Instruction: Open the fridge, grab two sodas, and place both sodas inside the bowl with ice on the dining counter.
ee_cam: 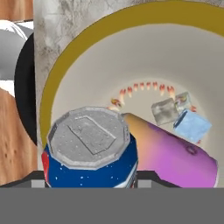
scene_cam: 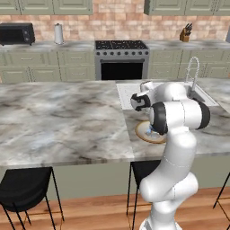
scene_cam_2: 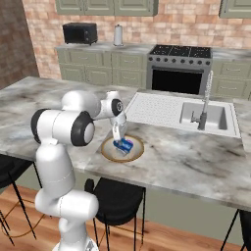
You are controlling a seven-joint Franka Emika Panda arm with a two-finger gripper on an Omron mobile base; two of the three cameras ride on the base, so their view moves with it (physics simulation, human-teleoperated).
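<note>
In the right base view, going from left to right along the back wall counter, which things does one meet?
Black microwave → white paper towel roll → steel stove with dark oven door.

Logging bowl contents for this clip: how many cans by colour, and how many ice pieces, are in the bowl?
Blue soda can, tilted over between the gripper fingers: 1
Pink-purple soda can, lying on its side: 1
Pale ice cubes: about 3, partly overlapping
Total: about 5, all inside the shallow tan round bowl.
</note>
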